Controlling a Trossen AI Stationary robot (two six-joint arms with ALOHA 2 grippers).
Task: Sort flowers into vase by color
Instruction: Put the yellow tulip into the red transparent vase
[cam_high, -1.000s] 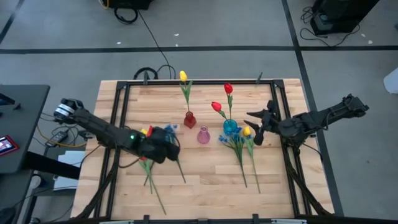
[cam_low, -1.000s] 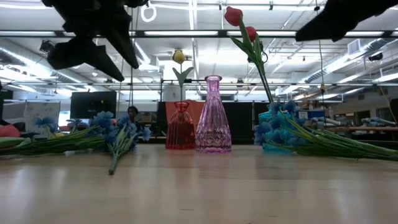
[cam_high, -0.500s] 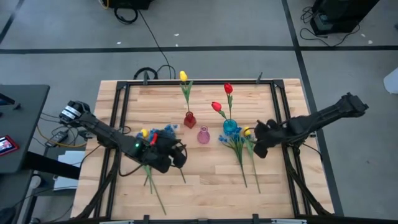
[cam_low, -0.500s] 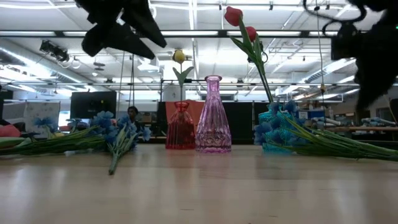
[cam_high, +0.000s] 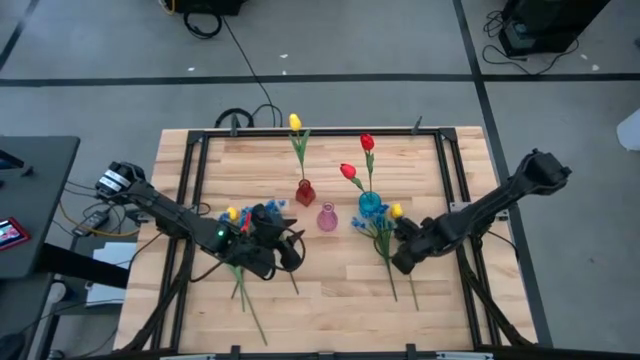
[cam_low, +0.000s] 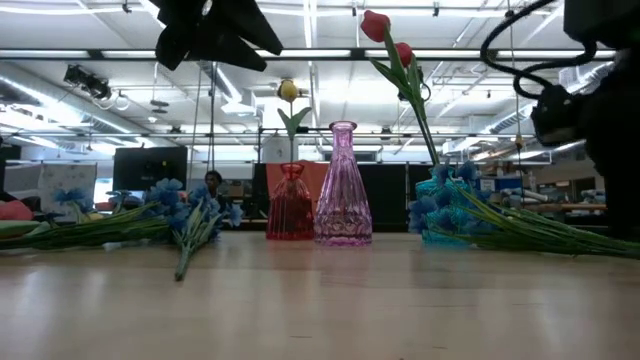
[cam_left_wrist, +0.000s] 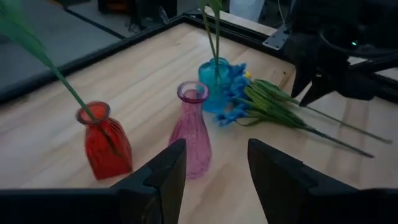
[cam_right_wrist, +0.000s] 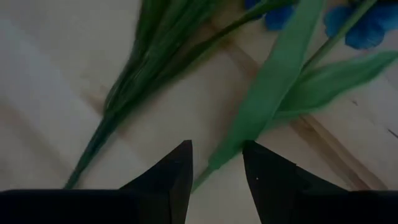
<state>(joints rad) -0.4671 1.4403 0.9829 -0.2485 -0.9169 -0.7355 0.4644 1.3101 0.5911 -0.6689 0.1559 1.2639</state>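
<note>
No writing is readable. My right gripper (cam_right_wrist: 216, 163), fingers parted and empty, hovers over the green-stemmed flowers (cam_high: 395, 245) lying beside the blue glass vase (cam_high: 371, 205); my left gripper (cam_left_wrist: 213, 163) hangs open near the pink glass vase (cam_left_wrist: 191, 127).

My table (cam_high: 330, 290) is pale wood planks with a black frame along its edges. Around it lies grey floor (cam_high: 350, 40) crossed by dark tape lines (cam_high: 300, 77), and a black cable (cam_high: 240, 60) snakes to the far edge. A dark bench (cam_high: 30, 200) stands by one side. Across the room I see ceiling strip lights (cam_low: 310, 52), a monitor (cam_low: 148, 168) and a seated person (cam_low: 212, 181).
</note>
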